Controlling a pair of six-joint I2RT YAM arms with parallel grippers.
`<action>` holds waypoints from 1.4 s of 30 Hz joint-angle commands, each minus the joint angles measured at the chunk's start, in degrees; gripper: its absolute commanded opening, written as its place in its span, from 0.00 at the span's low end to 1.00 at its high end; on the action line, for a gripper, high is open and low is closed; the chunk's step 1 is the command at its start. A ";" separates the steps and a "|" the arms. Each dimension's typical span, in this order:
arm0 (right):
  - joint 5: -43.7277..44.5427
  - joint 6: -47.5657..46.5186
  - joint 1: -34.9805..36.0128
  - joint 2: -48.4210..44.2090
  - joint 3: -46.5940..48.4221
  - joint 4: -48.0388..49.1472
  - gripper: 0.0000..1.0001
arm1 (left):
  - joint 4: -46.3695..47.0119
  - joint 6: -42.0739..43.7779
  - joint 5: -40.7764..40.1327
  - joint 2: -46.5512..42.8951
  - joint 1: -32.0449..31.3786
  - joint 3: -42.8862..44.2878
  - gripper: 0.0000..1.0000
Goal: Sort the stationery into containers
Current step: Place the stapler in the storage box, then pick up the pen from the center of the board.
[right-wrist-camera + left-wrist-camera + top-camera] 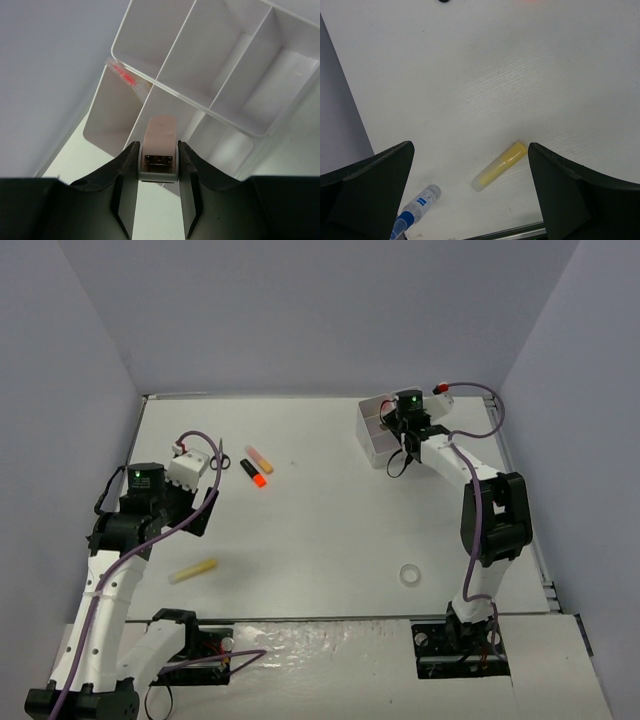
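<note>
Stationery's spread all over your worktop [330, 530]. On the left, your left gripper [470, 145] hangs above the surface with its jaws wide apart and nothing between them. Its wrist camera looks down on a yellow highlighter [500, 165] lying flat at a slant. A blue-and-clear bottle [417, 207] lies near it, closer to the left finger, and the two don't touch.

Further back and toward the middle you've got an orange-black highlighter [252, 472] and a pink-and-yellow highlighter [260, 458] lying just beside each other.

Over on the right half, the white tape ring [409, 575] sits alone toward the front, well apart from everything else. At the back right is the white organiser box [378, 430], and your right gripper [158, 155] is close in on it. Its jaws are narrowed onto a peach stapler [160, 132] that points at one of the box's divider walls. A thin pink pen [125, 75] shows at the rim of the left-hand compartment in the right wrist view. Honestly can't tell from these views whether the box sits flat or tipped.
</note>
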 commanded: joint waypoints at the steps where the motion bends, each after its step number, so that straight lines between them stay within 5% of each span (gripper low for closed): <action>1: 0.27 1.06 0.47 0.42 3.75 2.46 0.32 | -0.07 1.44 0.27 0.31 0.23 2.35 0.97; 8: -0.43 -4.97 2.04 -0.63 9.30 1.03 0.89 | -9.29 13.15 2.49 5.45 0.40 4.48 0.97; 11: -1.61 -10.29 3.11 -1.45 11.15 -0.26 0.91 | -13.38 23.40 1.35 9.59 0.38 4.62 0.97; 20: 2.20 -18.67 6.89 -10.77 6.76 -0.75 0.96 | -19.52 36.38 -3.28 20.26 -0.14 0.85 0.96; 32: 5.77 -21.14 7.55 -17.75 1.32 -1.46 0.98 | -11.67 31.20 -8.25 35.21 -12.99 -1.68 0.97; 42: 6.64 -21.65 6.41 -18.16 -1.12 -1.46 0.98 | -10.54 29.67 -10.48 40.69 -13.67 -3.98 0.93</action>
